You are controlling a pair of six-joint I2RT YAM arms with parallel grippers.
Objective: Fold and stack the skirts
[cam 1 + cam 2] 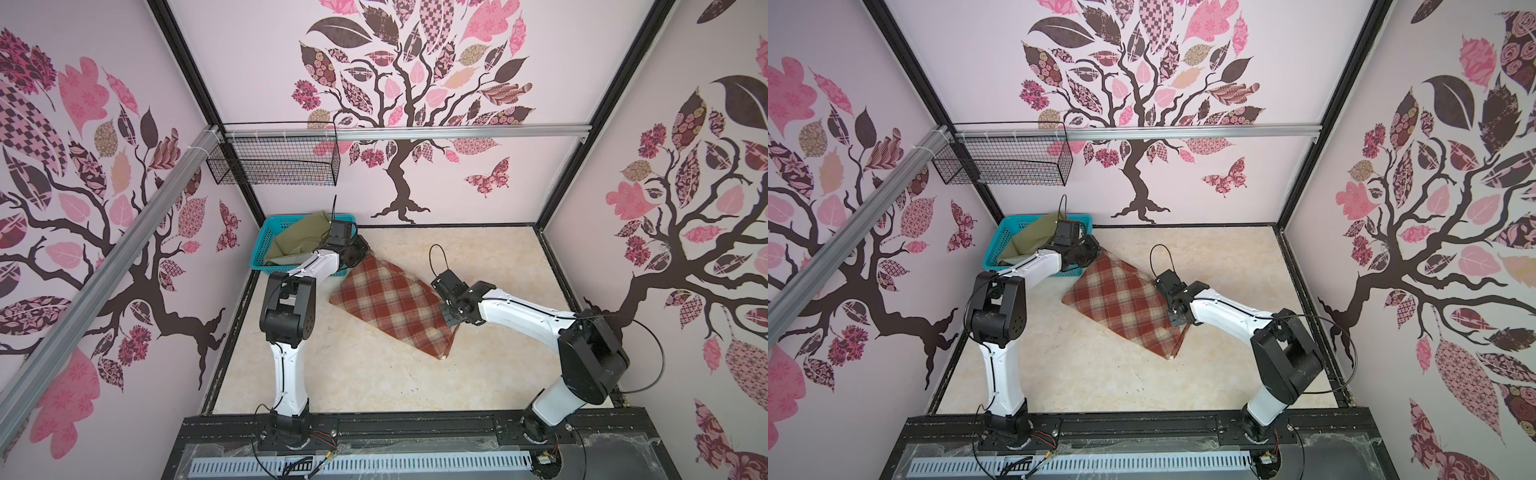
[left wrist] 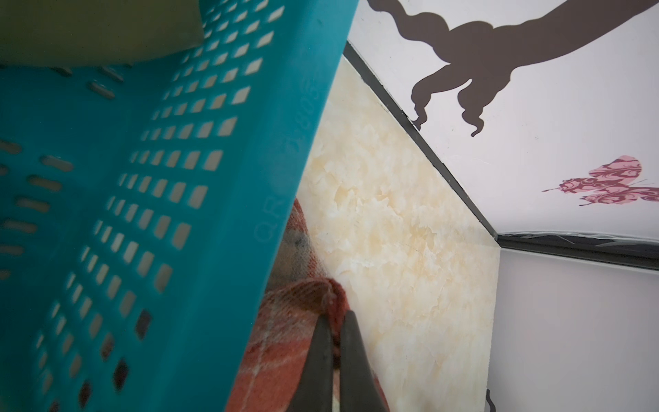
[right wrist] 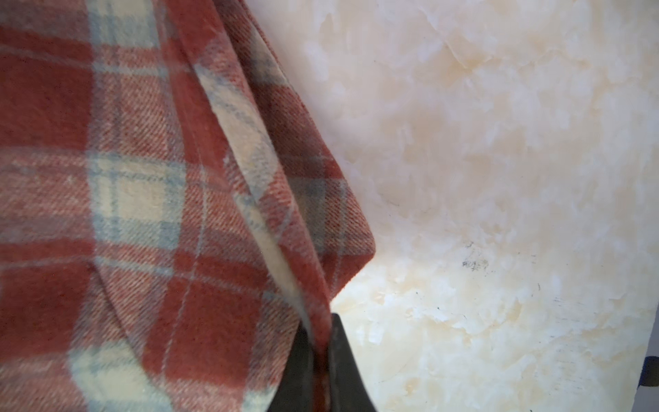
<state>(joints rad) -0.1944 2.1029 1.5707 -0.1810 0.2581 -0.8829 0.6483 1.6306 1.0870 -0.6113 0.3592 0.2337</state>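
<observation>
Folding, both top views: rust-red and cream plaid woolly skirt (image 1: 390, 307) lies slantwise on the marbled cream surface (image 1: 374, 382), an arm at each end; plain olive-green skirt (image 1: 297, 241) sits in the turquoise plastic basket (image 1: 259, 247).
Left wrist: left fingers (image 2: 317, 356) pinch a plaid corner just beside the basket.
Right wrist: right fingers (image 3: 299, 364) pinch a plaid edge.
Next move: likely both grippers letting go of the plaid skirt.

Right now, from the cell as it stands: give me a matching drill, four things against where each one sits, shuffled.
Things
1. plaid skirt
2. olive skirt
3. turquoise basket
4. wire basket

Places
a. hangs from the rail
b. in the turquoise basket
c. far left corner of the table
d. mid-table, pinched by left gripper and right gripper

Pairs: 1-d, 2-b, 3-c, 4-a
</observation>
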